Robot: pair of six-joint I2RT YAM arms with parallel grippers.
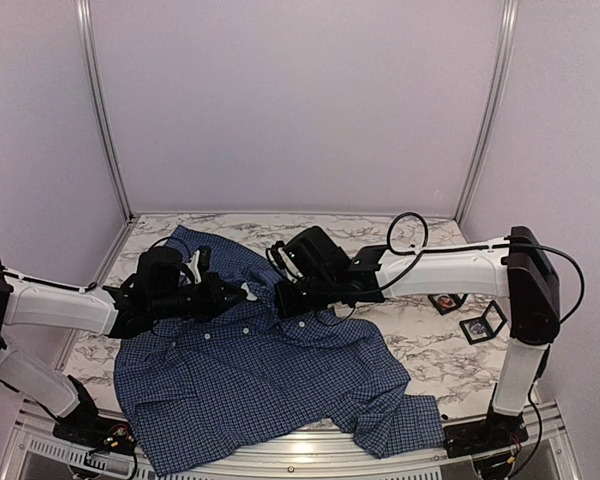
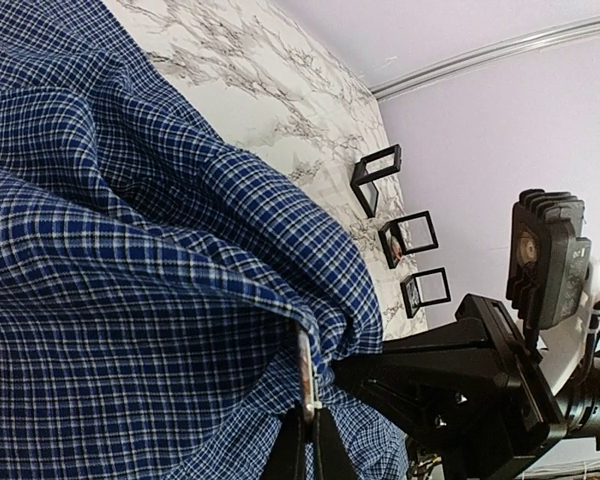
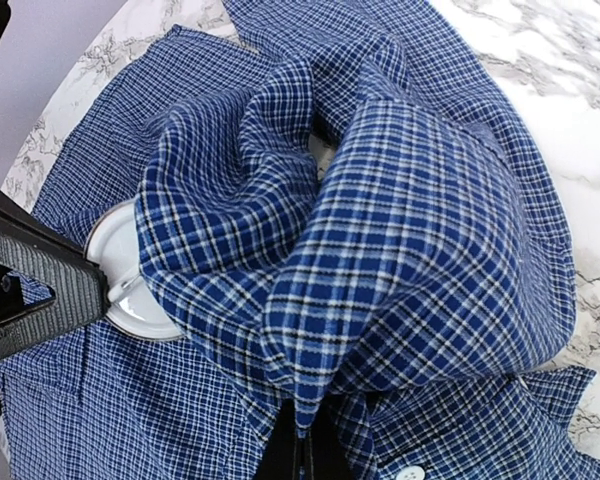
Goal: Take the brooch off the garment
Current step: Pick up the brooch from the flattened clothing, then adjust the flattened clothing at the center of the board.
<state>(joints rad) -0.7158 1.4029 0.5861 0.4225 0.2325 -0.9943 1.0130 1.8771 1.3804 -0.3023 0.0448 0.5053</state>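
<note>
The dark blue checked shirt point(image 1: 260, 380) lies spread on the marble table. My left gripper point(image 1: 235, 293) is shut on the brooch, which shows edge-on as a thin metal disc point(image 2: 304, 370) between its fingers. In the right wrist view the brooch point(image 3: 120, 290) shows its round pale back, half under a fold of cloth. My right gripper point(image 1: 285, 300) is right next to it, shut on a raised fold of the shirt point(image 3: 320, 380). The two grippers are nearly touching. The brooch's orange face is hidden.
Three small black frames point(image 2: 410, 238) stand on the table to the right of the shirt, two of them in the top view point(image 1: 483, 322). The right arm's black body point(image 2: 480, 370) is close beside my left gripper. Aluminium posts and walls enclose the table.
</note>
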